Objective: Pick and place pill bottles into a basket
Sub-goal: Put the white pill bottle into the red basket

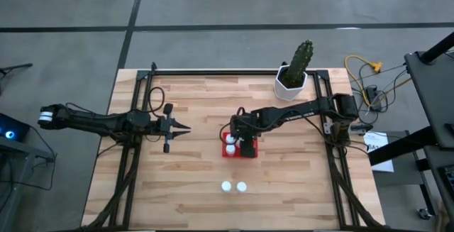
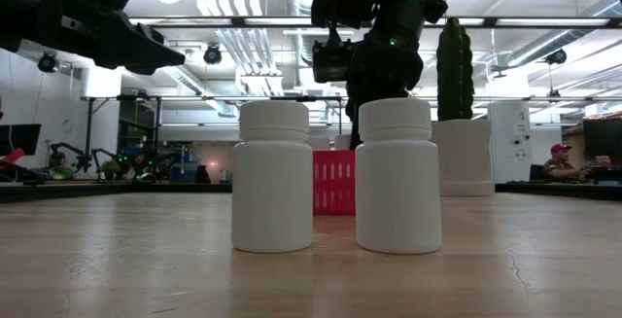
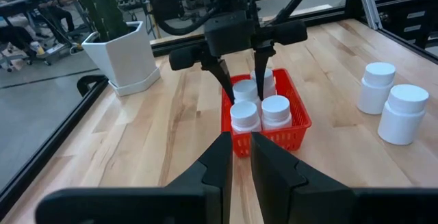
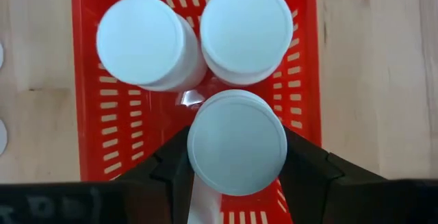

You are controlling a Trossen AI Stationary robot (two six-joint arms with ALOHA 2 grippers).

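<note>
Right fingers: the right gripper [image 4: 236,157] is clamping a pill bottle [image 4: 237,142] by its sides, one dark finger [image 4: 171,166] pressing at the cap's 9 o'clock and the other at its 3 o'clock.
Held bottle axis: standing upright, cap facing the wrist camera, so its long axis is running straight down into the basket [image 4: 303,80].
Key relation: the held bottle is hanging over the basket, and three bottles are already inside [image 4: 144,42], one partly hidden below it and two sitting just beside it at 11 and 12 o'clock, apparently touching or nearly so.
Judgement: the coming move is probably a straight lowering and release; any drift toward 12 o'clock would bump the seated pair.
Remaining bottles: two more [image 1: 233,186] are standing on the desk [image 1: 191,189] at the basket's 6 o'clock in the high view, well apart from it.
Left fingers: the left gripper [image 1: 186,128] is waiting with its fingers almost closed and empty, out at the basket's 9 o'clock.
Nearer arm: the right one.
</note>
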